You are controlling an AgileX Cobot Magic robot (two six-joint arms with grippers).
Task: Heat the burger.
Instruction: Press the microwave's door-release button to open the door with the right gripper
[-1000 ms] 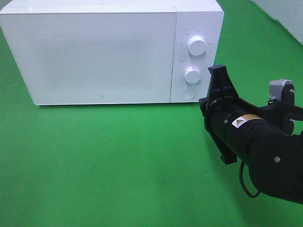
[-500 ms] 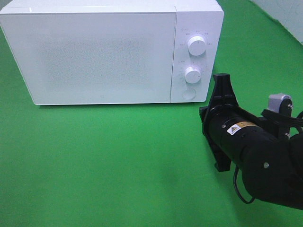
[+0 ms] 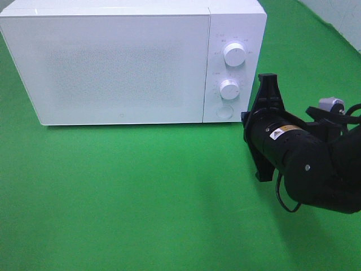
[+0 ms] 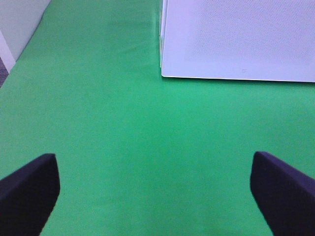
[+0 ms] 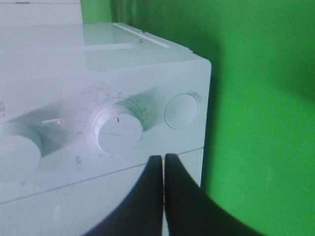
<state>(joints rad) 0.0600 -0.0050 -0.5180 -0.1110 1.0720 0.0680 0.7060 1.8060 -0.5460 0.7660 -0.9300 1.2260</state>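
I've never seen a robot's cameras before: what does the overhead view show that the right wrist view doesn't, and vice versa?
Only overhead: the whole closed microwave door and the bulky black right arm. Only the wrist: the tips of the right claw pressed shut, seen up close. Both: the lower knob, the round button and the green cloth.

Glossy white microwave on matt green cloth
Casing looks like smooth plastic (door finely speckled), as do the knobs on it; the black arm beside it has a dull sheen.
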